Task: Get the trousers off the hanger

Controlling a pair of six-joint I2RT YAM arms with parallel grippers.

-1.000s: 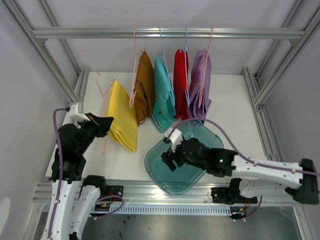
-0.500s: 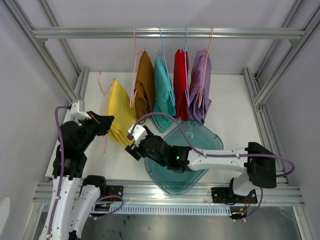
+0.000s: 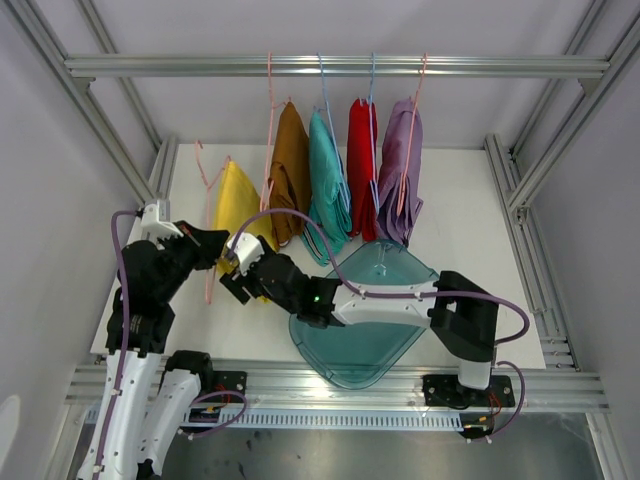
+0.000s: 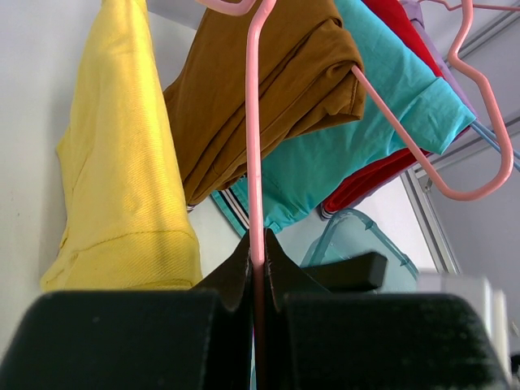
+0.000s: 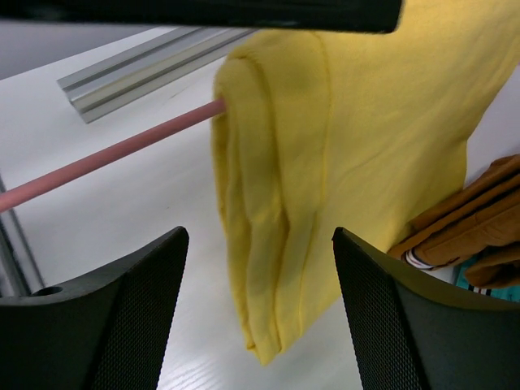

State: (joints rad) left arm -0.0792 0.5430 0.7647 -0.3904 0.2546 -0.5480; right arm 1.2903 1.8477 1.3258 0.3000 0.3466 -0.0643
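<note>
While four of the five trousers hang from the metal rail (image 3: 200, 66) above the white table (image 3: 470, 220), brown (image 3: 290, 150), teal (image 3: 325, 170), red (image 3: 362, 150) and lilac (image 3: 405, 160) side by side, the work in hand concerns the yellow trousers (image 3: 240, 200) alone. A clear teal basin (image 3: 390, 300) sits on the table at the near edge, below the hanging row and just right of the yellow pair. That pair is off the rail, draped folded over the bar of a pink hanger (image 4: 253, 162) at the left of the table, beside the brown ones. The left claw (image 4: 256, 244) is pressed together on the hanger's thin wire and holds it up. The right claw (image 5: 258, 244) reaches across from the other side with its fingers (image 5: 106, 317) spread wide, the folded edge of the yellow cloth between them in the wrist view but not yet touched, as far as can be told. The step looks like the grasp before the pull. The next move calls for the right claw to advance onto the fold and close on cloth alone, clear of the pink bar, then draw the pair off sideways while the left keeps the hanger steady. A shallow bite could let the soft cloth slip.
</note>
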